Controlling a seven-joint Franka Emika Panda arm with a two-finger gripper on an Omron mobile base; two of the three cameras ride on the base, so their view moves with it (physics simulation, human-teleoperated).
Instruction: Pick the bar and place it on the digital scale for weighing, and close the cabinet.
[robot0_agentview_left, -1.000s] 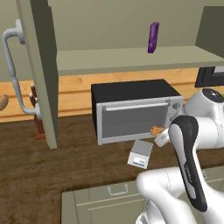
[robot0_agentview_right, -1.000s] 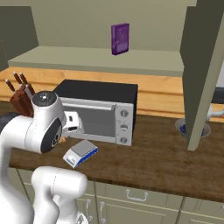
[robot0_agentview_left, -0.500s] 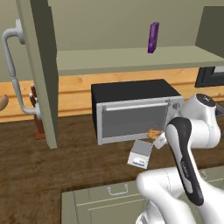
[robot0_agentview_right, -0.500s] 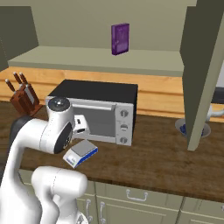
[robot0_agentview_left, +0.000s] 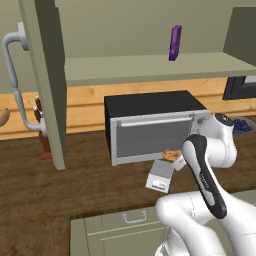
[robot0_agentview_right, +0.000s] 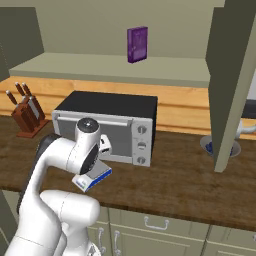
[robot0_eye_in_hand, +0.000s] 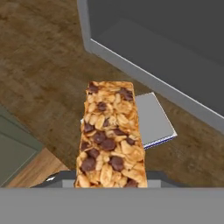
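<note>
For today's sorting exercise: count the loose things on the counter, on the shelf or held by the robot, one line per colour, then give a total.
Tan-brown: 1, the bar, held over the counter.
White and grey: 1, the digital scale.
Silver and black: 1, the toaster oven.
Purple: 1, the box on the shelf.
Reddish-brown: 1, the knife block.
Grey and blue: 1, the bowl of blueberries.
Total: 6

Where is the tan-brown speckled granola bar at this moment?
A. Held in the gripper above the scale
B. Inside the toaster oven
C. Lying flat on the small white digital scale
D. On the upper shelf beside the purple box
A: in the hand view the tan-brown speckled granola bar juts out from the gripper, with the small white digital scale lying on the wooden counter beneath it.
</note>
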